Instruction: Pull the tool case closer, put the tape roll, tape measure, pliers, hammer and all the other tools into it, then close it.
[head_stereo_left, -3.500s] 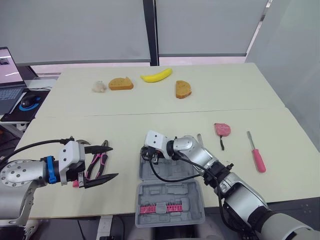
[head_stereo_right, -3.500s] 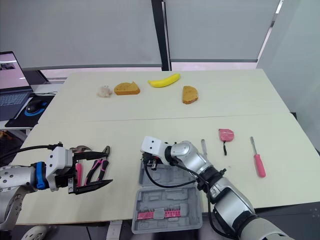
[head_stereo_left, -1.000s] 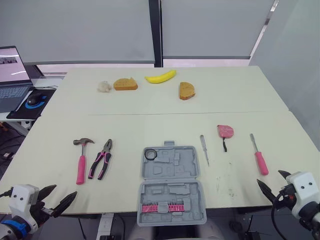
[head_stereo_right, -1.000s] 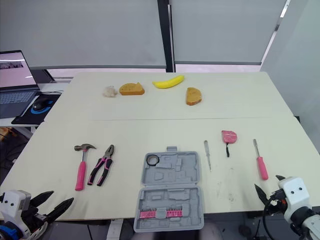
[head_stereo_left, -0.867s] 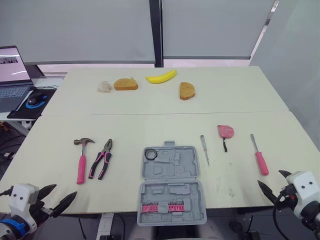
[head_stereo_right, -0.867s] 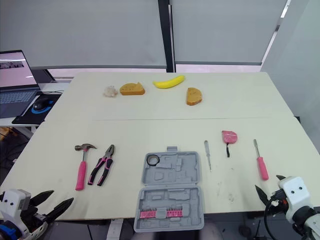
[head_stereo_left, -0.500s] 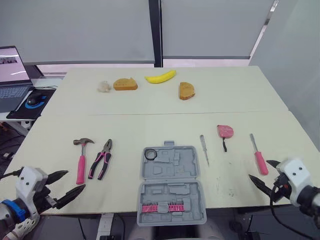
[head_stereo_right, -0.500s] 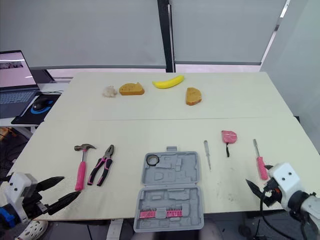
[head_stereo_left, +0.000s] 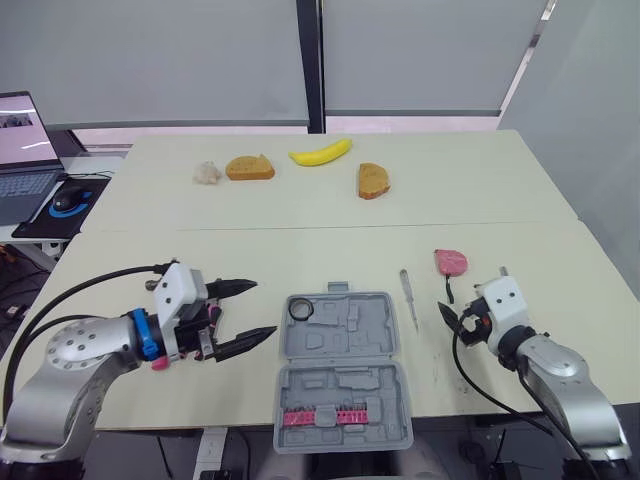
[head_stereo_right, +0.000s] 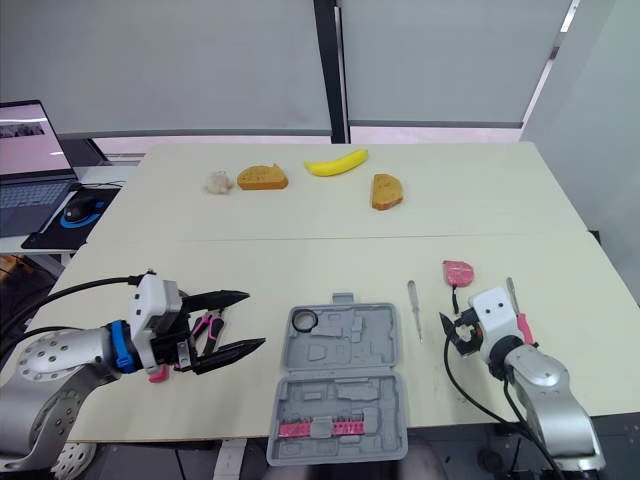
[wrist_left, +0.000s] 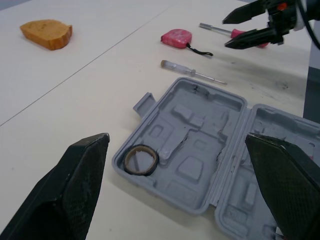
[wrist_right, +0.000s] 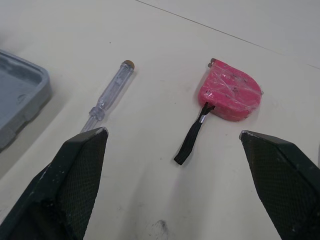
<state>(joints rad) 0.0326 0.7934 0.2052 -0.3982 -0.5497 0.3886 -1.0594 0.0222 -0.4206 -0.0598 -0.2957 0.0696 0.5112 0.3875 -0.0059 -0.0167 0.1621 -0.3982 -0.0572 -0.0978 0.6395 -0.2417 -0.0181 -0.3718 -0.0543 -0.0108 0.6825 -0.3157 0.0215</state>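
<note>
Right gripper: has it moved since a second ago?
Yes. The right gripper has moved forward and inward from the near edge of the table, and is now open just short of the pink tape measure.

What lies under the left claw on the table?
Pink-handled pliers show partly beneath the left claw. A pink handle end peeks out by the wrist; the arm covers the rest.
</note>
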